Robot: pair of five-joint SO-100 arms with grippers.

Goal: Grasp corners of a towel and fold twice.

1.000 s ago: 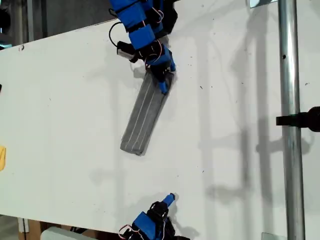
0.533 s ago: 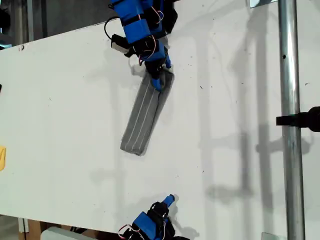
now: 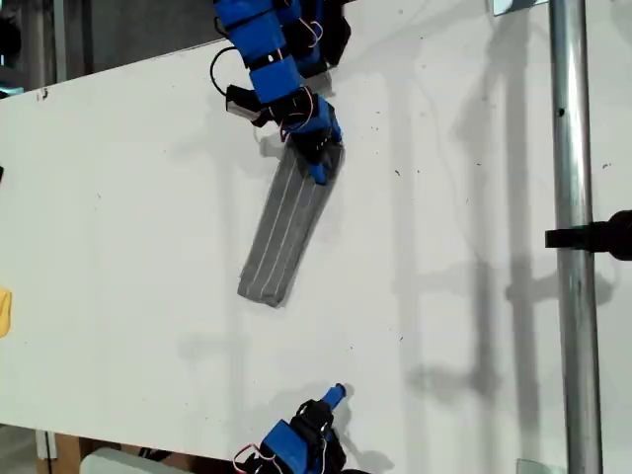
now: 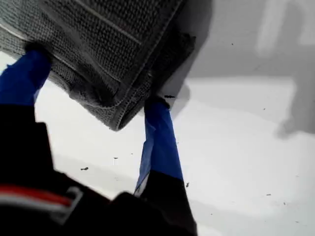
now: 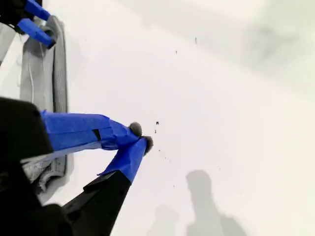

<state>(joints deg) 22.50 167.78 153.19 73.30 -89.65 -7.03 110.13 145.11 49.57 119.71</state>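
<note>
The towel point(image 3: 286, 232), dark grey with thin white stripes, lies folded into a long narrow strip on the white table point(image 3: 128, 197), slanting from the upper middle down toward the exterior view's left. My first gripper point(image 3: 321, 168) is open at its upper end. In the first wrist view its blue fingers point(image 4: 157, 137) straddle the folded towel point(image 4: 98, 44), with a layered corner point(image 4: 115, 123) between them. My second gripper point(image 3: 336, 393) is shut and empty near the bottom edge of the exterior view, well apart from the strip. In the second wrist view its tips point(image 5: 140, 137) meet over bare table.
A metal pole point(image 3: 573, 296) with a black clamp point(image 3: 592, 237) runs down the exterior view's right side. A yellow object point(image 3: 4, 311) sits at the exterior view's left edge. The table's front edge runs just behind my second gripper.
My first gripper lifted slightly up and toward the exterior view's left, then came back down onto the towel's upper end. The towel strip and my second gripper have stayed where they were.
</note>
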